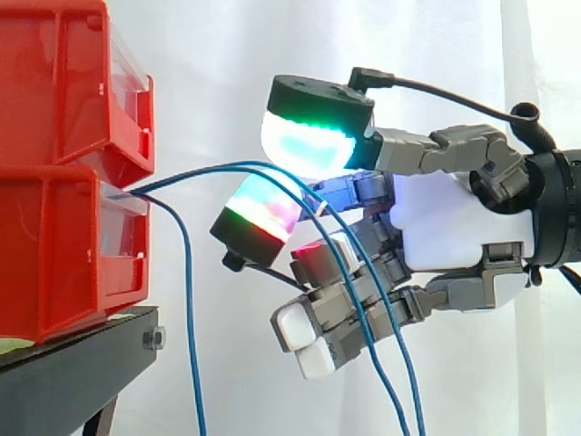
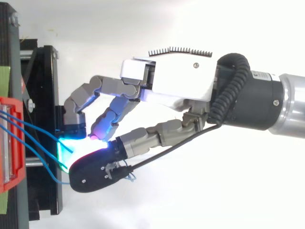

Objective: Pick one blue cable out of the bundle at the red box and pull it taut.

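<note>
Well, thin blue cables (image 1: 189,300) arc slack from red box (image 1: 54,263) thru robot hand (image 1: 454,218), grip unclear.

Both views are bright and evenly lit, with almost no cast shadows. The white curtain (image 1: 227,54) is close to blown out, so the blue cable (image 1: 195,173) pinched in the hand (image 1: 454,218) reads dark against it. From above, the hand's glow spills cyan-green onto the black stand (image 2: 47,95). The red bins (image 1: 64,182) darken on their undersides
</note>
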Action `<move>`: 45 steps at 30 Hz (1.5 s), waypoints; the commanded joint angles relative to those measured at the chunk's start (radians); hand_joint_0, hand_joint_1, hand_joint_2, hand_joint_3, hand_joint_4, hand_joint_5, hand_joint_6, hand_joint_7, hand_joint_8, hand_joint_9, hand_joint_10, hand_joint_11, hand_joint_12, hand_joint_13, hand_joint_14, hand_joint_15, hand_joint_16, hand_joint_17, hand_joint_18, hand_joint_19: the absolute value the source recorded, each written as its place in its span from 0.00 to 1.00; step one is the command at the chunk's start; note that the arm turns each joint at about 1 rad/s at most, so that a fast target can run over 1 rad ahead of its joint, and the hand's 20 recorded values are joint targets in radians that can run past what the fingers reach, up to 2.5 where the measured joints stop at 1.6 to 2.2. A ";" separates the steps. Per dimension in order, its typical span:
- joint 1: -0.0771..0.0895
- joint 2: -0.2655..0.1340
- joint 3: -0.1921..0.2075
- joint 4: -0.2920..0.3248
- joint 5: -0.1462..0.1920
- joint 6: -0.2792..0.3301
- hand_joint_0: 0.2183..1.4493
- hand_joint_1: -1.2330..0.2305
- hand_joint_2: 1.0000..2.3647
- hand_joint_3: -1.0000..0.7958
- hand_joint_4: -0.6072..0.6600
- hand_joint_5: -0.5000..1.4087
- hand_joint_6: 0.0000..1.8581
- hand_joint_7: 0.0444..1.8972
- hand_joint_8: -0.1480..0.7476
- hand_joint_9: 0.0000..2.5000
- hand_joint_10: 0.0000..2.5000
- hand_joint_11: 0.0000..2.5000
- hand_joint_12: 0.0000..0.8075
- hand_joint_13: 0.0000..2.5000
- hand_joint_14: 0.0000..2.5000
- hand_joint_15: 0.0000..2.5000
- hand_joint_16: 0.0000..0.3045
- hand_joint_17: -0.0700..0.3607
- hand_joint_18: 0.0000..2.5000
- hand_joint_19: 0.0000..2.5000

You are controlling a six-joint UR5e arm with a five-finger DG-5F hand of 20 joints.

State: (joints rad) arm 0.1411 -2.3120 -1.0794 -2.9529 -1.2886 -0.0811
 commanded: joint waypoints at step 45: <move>-0.003 0.037 0.000 -0.213 -0.009 -0.017 0.32 0.33 0.02 0.53 0.42 0.18 0.50 0.52 0.49 0.39 0.01 0.41 0.47 0.32 0.01 0.23 0.16 0.41 0.27 0.15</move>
State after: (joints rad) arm 0.1383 -2.2747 -1.0796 -3.1095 -1.2961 -0.0963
